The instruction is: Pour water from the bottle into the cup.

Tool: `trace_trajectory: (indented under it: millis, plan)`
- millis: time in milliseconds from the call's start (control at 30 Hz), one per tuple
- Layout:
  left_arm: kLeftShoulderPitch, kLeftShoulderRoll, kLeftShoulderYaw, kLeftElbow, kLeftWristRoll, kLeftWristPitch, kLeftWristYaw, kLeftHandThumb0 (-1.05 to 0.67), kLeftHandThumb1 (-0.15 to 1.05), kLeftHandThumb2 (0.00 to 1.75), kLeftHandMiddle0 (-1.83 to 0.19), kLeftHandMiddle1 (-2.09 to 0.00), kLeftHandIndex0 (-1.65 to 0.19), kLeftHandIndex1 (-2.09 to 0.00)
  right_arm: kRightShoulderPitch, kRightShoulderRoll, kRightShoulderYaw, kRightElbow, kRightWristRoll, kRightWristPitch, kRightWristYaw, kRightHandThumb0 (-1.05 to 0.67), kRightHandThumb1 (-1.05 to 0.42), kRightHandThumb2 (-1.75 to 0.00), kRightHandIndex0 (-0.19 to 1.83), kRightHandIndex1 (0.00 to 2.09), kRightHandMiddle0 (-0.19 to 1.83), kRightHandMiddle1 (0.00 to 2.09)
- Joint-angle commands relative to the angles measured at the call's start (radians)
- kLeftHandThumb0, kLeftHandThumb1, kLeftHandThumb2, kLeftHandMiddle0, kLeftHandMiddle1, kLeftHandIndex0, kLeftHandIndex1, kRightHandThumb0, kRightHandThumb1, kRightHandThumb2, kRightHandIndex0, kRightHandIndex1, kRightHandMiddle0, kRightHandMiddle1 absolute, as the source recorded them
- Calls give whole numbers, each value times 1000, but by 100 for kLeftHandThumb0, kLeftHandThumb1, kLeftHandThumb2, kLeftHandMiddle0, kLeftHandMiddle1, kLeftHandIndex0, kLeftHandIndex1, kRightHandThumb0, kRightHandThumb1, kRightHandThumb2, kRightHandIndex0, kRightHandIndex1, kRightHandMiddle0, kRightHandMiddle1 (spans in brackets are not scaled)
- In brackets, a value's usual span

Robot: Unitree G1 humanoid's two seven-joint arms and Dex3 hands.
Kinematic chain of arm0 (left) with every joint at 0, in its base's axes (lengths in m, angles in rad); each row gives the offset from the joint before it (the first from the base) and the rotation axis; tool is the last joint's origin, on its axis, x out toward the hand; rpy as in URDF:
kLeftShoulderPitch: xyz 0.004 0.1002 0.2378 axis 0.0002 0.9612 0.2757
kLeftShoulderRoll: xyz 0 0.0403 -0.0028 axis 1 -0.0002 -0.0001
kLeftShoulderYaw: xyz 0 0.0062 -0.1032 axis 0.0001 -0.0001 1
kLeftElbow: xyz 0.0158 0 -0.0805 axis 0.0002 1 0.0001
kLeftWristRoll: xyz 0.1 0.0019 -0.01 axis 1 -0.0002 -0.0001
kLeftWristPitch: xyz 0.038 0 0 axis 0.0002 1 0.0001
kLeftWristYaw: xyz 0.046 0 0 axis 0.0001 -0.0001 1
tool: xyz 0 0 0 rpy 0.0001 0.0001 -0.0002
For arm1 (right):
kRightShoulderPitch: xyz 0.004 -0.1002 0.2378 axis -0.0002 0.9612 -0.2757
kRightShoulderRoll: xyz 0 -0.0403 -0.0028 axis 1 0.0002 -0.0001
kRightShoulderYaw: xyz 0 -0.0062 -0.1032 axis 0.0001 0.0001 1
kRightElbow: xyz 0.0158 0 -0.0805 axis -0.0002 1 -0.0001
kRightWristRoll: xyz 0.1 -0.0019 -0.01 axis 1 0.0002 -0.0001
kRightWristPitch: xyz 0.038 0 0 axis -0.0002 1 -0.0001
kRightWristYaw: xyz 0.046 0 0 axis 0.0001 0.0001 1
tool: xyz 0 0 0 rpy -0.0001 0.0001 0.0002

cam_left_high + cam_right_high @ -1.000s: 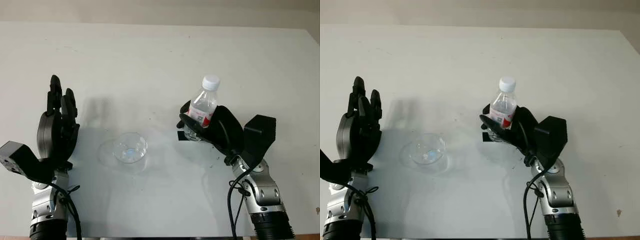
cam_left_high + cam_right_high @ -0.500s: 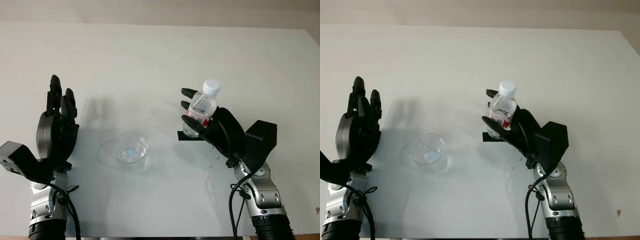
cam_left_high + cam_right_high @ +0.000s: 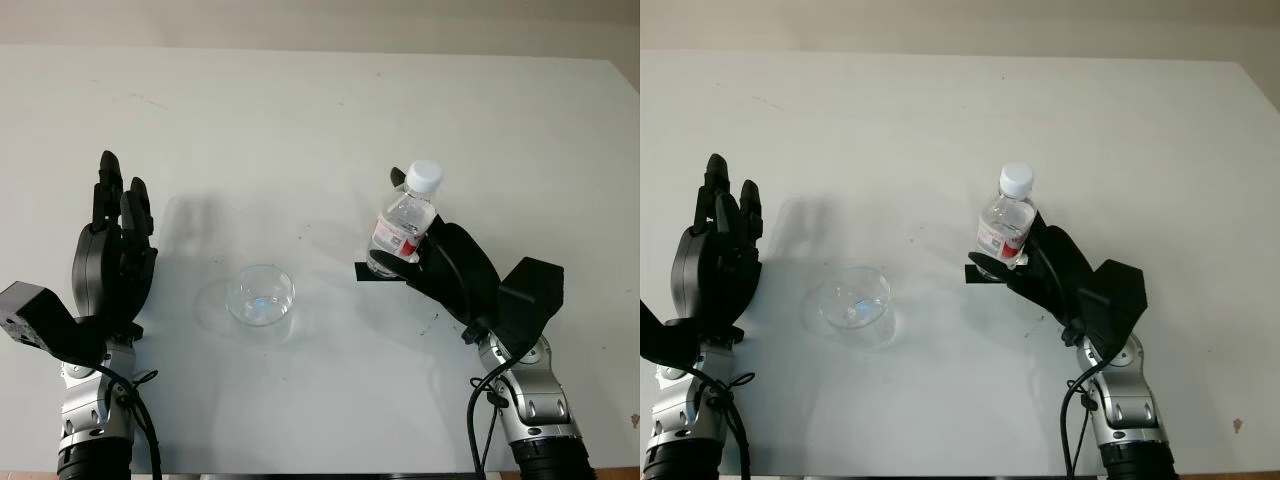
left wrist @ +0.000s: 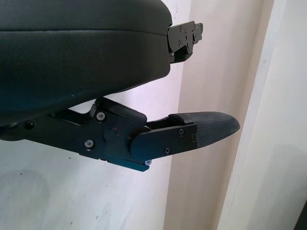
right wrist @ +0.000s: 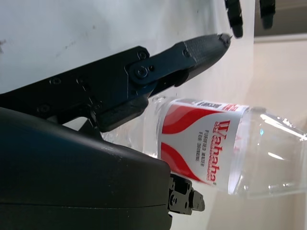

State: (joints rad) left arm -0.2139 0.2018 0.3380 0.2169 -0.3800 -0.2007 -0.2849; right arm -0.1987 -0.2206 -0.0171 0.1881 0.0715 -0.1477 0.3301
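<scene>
A clear water bottle (image 3: 404,228) with a white cap and a red-and-white label stands upright on the white table (image 3: 320,110), right of centre. My right hand (image 3: 437,262) is open just in front and right of the bottle, palm toward it. In the right wrist view one finger (image 5: 182,57) stretches alongside the bottle (image 5: 211,143) without closing on it. The clear glass cup (image 3: 260,296) sits left of the bottle, near the table's middle. My left hand (image 3: 112,245) is open and held upright at the left, away from the cup.
A small black mark (image 3: 362,273) lies on the table at the bottle's base. The table's far edge meets a pale wall at the top of the head views.
My right hand, shut on the bottle a second ago, has opened its fingers and drawn back a little to the right. The bottle now stands free. The left hand has not moved.
</scene>
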Motion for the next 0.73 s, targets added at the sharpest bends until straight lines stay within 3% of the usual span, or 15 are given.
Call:
trace_trajectory:
  millis: [0, 300, 700]
  plan:
    - [-3, 3, 2, 4, 2, -3, 1, -78, 105, 56, 16, -6, 17, -3, -2, 10, -19, 24, 4, -30, -19, -99, -96, -6, -19, 0, -19, 0]
    - [-10, 4, 2, 13, 0, -5, -4, -78, 105, 55, 16, -5, 17, -3, -12, 58, -50, 117, 26, -159, -72, -101, -102, -7, -19, 0, -19, 0]
    - [3, 6, 8, 2, -11, 0, -12, -78, 105, 55, 17, -5, 18, -4, -2, 64, -44, 103, 31, -177, -74, -100, -102, -5, -19, 0, -19, 0]
